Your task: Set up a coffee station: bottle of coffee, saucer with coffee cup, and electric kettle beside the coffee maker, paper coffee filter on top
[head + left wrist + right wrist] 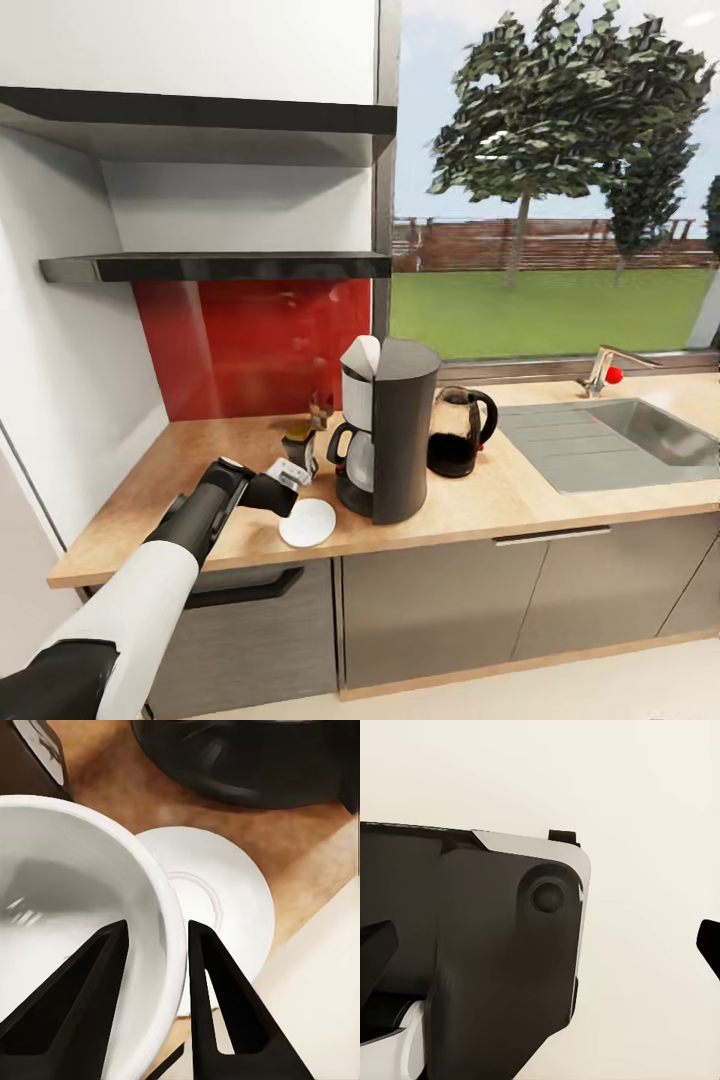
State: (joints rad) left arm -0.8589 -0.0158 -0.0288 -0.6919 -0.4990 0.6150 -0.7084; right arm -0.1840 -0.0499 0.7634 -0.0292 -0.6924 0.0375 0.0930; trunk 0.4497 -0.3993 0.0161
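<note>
My left tool (157,967) pinches the coffee cup (75,915) by its rim, one finger inside and one outside, just above the saucer (307,522) at the desk's (150,480) front edge. In the head view the cup is mostly hidden behind the tool. Right tool (540,945): fingertips cut off at the frame edges, spread wide, holding nothing. Behind the saucer, the coffee bottle (299,447), partly blocked; coffee maker (390,440) carrying the paper filter (362,358); kettle (458,432) beside it. Sink (640,435) toward the right corner, window (550,180) beyond.
</note>
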